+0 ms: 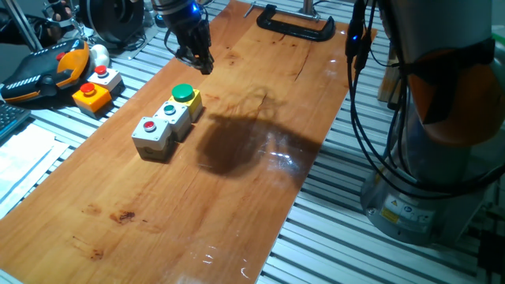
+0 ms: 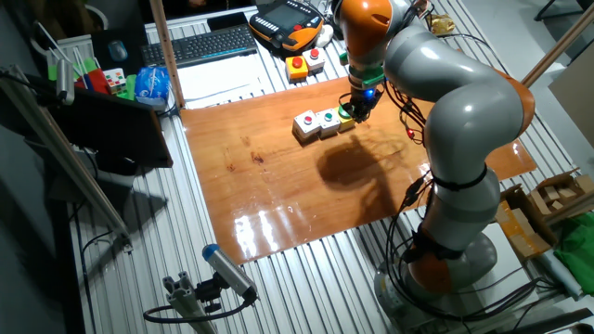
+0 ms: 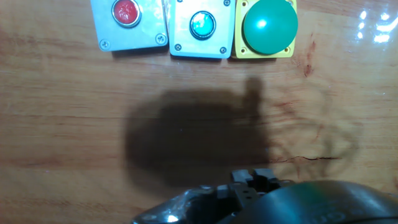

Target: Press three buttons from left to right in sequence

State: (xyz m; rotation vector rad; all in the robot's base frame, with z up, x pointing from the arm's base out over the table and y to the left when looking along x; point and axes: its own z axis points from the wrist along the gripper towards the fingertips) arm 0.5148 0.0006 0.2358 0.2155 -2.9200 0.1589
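Note:
The three buttons sit in a joined row on the wooden board (image 1: 237,197): a grey box with a red button (image 1: 149,125), a grey box with a teal button (image 1: 170,109) and a yellow box with a big green button (image 1: 183,93). The hand view shows them along its top edge: red (image 3: 126,10), teal (image 3: 202,25), green (image 3: 269,25). My gripper (image 1: 199,61) hovers above the board beside the green end of the row, touching nothing. Its fingertips (image 3: 254,177) sit together at the bottom of the hand view. In the other fixed view the gripper (image 2: 357,109) is just past the green button (image 2: 345,111).
A separate orange box with a big red button (image 1: 92,96) and a lone grey box with a red button (image 1: 104,77) lie off the board on the slatted table. A black clamp (image 1: 296,24) holds the board's far edge. A teach pendant (image 1: 39,75) lies at the left.

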